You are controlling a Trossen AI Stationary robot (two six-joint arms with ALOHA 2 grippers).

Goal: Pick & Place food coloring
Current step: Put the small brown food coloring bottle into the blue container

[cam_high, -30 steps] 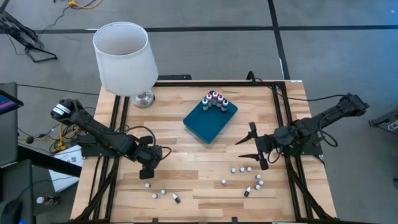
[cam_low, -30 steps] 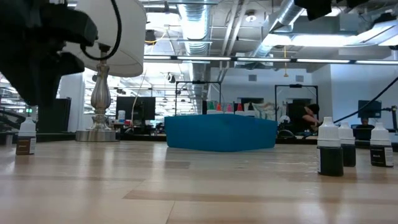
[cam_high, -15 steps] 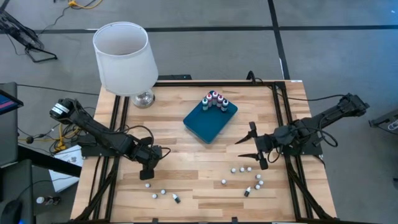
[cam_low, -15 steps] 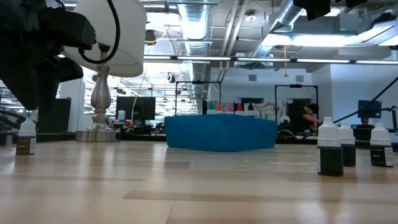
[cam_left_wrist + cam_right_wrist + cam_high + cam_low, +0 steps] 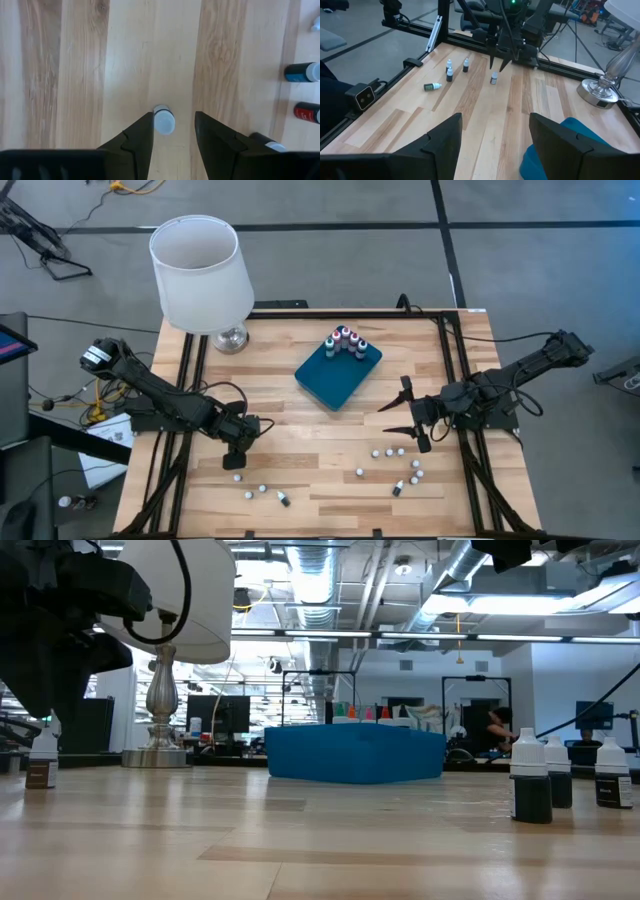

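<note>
Keep the left tool (image 5: 173,131), jaws apart, centred over the upright bottle (image 5: 163,120) in front of the teal tray (image 5: 338,370) before closing.

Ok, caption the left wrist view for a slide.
Left gripper open above an upright white-capped food coloring bottle standing between its fingers on the wooden table.

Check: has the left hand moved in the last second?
Yes, slightly. In the low view the left hand has crept toward the bottle below it; the lamp stays fixed. Its fingers straddle that bottle, open.
</note>
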